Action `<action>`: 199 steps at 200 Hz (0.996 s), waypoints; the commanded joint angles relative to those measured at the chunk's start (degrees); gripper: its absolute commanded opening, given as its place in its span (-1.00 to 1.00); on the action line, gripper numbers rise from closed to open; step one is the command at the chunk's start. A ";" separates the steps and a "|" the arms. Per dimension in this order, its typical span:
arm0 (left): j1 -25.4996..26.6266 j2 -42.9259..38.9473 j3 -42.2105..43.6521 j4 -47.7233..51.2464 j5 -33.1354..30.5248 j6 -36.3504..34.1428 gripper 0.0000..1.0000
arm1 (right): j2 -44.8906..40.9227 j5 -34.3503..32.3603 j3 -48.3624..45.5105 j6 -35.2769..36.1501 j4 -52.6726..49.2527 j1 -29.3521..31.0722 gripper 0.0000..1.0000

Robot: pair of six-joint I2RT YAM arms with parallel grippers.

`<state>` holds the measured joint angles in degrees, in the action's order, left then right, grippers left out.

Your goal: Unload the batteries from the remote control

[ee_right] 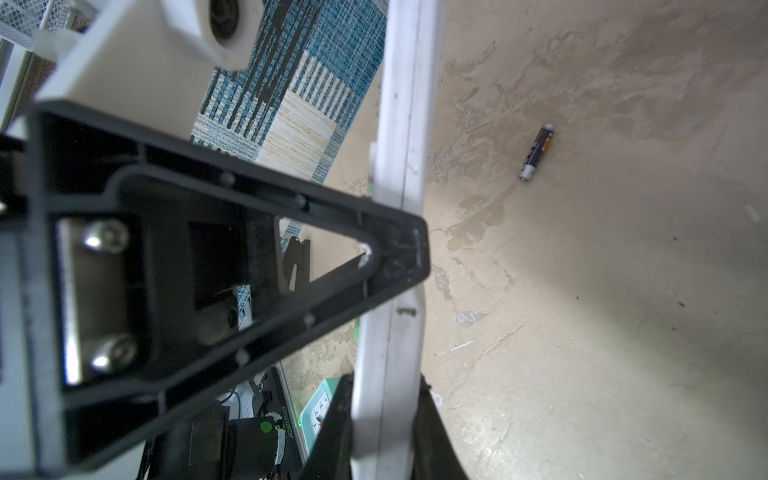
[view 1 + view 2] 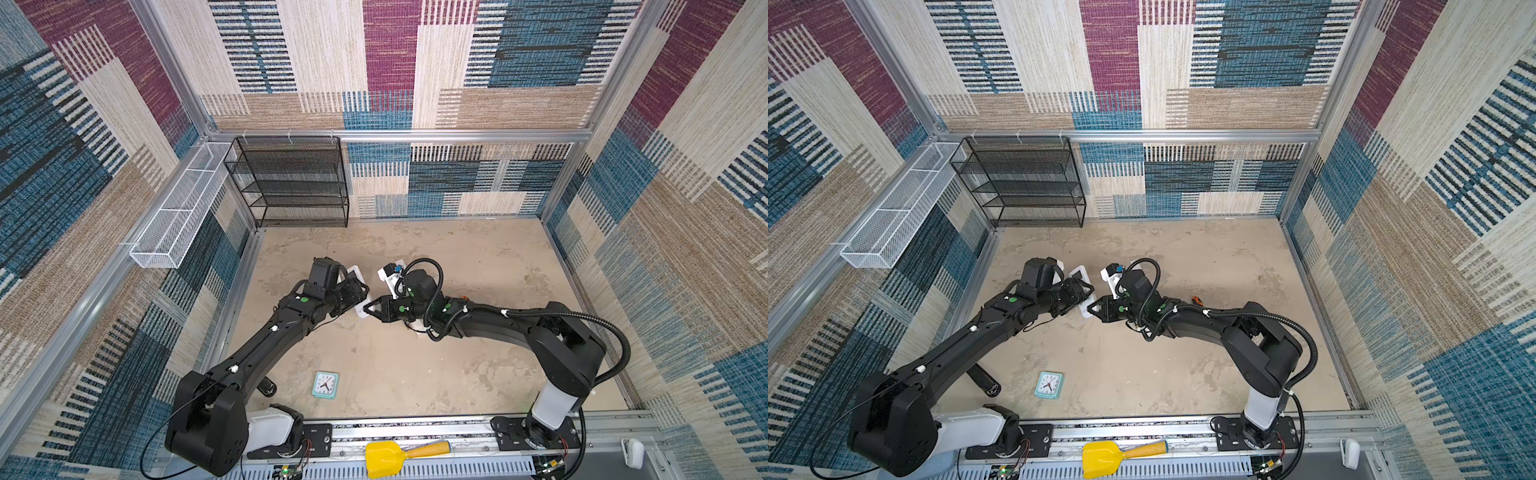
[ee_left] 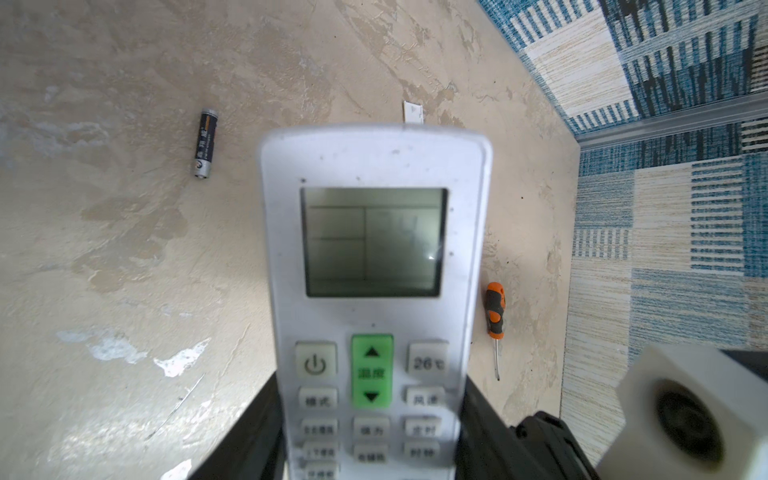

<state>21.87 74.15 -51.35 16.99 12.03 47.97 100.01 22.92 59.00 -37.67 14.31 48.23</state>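
— Remote (image 3: pixel 374 232) fills the left wrist view, clamped in the left tool (image 3: pixel 370 386). Battery side?
— Turned away, hidden in every view. One dark battery (image 3: pixel 204 143) lies on the table (image 3: pixel 124 270), clear in both wrist views and not made out from above. Right tool (image 2: pixel 368 309) is at the remote's edge, closed on it.

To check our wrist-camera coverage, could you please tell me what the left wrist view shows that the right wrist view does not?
Only the left wrist view shows the remote's screen and buttons, and the screwdriver. Only the right wrist view shows the clock, and it sees the remote edge-on. Both show the remote and one dark battery lying on the table, apart from it.
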 commanded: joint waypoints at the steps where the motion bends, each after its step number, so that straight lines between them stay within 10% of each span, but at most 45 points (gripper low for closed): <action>1: 0.16 -0.48 0.50 0.44 1.64 -1.11 0.32 | -0.60 -1.62 -0.60 1.69 2.54 0.19 -0.77; 15: 0.18 -1.00 0.39 1.38 0.95 -1.79 0.99 | -0.86 -2.25 -1.14 1.79 2.88 0.20 -0.81; 101: 0.02 -3.74 -10.32 21.40 -13.04 -11.91 0.98 | -4.65 -22.22 -0.89 15.56 -7.92 2.77 -0.85; 199: -4.86 -2.50 -5.60 7.42 8.63 -0.99 0.95 | -2.54 -56.84 -2.48 40.81 -11.04 15.15 -0.84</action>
<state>17.52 70.02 -57.91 31.07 13.87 41.28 97.17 -24.32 57.04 -4.16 1.41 61.69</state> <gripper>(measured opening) 0.990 0.199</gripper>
